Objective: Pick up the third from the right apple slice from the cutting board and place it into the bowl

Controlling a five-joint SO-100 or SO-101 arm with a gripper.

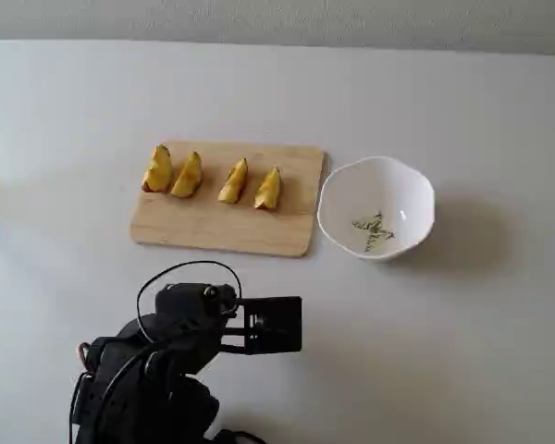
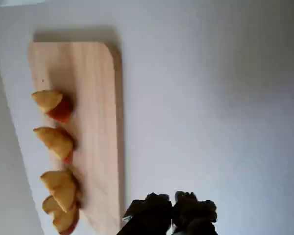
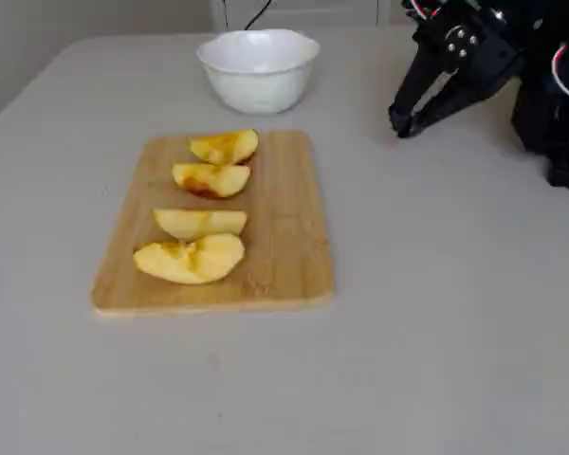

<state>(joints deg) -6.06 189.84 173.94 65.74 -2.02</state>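
Several golden apple slices lie in a row on the cutting board. Counted from the bowl's side, the third apple slice lies close beside the last one. The white scalloped bowl stands just right of the board in a fixed view, with only its green motif inside. My gripper is shut on nothing. It hangs low over bare table, apart from the board's near edge.
The arm's dark base and cables fill the table's near side, below the board in a fixed view. Grey tabletop surrounds the board and bowl.
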